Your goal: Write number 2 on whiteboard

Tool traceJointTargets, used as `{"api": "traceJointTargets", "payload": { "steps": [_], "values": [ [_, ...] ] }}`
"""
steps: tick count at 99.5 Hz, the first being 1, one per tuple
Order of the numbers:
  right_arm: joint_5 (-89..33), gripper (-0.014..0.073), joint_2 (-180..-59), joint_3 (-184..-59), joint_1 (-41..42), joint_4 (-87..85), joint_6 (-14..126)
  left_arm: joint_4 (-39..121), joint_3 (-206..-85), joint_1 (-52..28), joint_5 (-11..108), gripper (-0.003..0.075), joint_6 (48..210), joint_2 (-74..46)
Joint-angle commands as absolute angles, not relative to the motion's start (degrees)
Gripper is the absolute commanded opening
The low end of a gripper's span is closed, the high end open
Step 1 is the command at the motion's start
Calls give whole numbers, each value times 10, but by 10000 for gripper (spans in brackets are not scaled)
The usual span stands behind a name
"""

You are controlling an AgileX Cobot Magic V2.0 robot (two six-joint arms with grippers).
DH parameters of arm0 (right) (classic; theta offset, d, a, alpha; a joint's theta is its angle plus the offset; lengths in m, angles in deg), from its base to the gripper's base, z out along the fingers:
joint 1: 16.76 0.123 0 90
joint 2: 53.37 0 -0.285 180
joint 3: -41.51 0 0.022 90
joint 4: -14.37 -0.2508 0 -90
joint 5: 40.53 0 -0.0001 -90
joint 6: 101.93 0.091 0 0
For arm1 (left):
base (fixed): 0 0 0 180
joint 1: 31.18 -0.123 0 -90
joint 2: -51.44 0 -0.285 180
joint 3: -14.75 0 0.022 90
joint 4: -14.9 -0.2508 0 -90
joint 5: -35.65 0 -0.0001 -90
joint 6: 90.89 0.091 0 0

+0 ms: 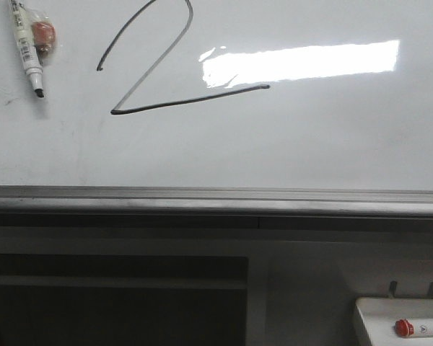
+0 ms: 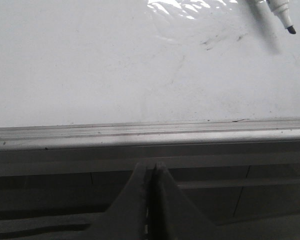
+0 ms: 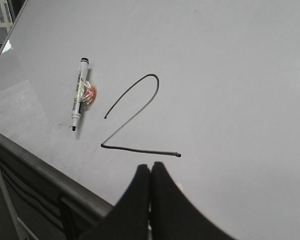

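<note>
Judging from the board, the writing step looked finished: the number 2 (image 1: 166, 68) stood complete on the whiteboard (image 1: 310, 144), left of the bright reflection (image 1: 303, 63), its base stroke ending under the glare. An uncapped marker (image 1: 27, 45) was stuck to the board further left, apart from the figure. Both the left gripper (image 2: 151, 167) and the right gripper (image 3: 150, 167) had their fingers pressed together, holding nothing. What remained, I reckoned, was only drawing the arms clear. The figure's top was cut off in the front view, and a second marker (image 1: 422, 328) in the small tray (image 1: 368, 317) showed only partly.
</note>
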State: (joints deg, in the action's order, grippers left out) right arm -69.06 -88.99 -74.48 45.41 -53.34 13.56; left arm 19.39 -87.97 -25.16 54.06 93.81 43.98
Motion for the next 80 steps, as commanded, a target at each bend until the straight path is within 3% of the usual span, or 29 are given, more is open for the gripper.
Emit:
{"api": "traceJointTargets", "payload": {
  "steps": [1, 43, 61, 80],
  "values": [
    [-709, -71, -890, -759, 450, -514, 132, 200, -874, -252, 502, -20, 937, 454],
    [-710, -71, -886, -748, 450, -514, 132, 200, -874, -252, 502, -20, 937, 454],
    [-769, -71, -883, -704, 450, -392, 137, 200, -874, -252, 502, -20, 937, 454],
    [-830, -71, -883, -624, 417, -254, 371, 200, -874, -252, 502, -20, 937, 454]
  ]
}}
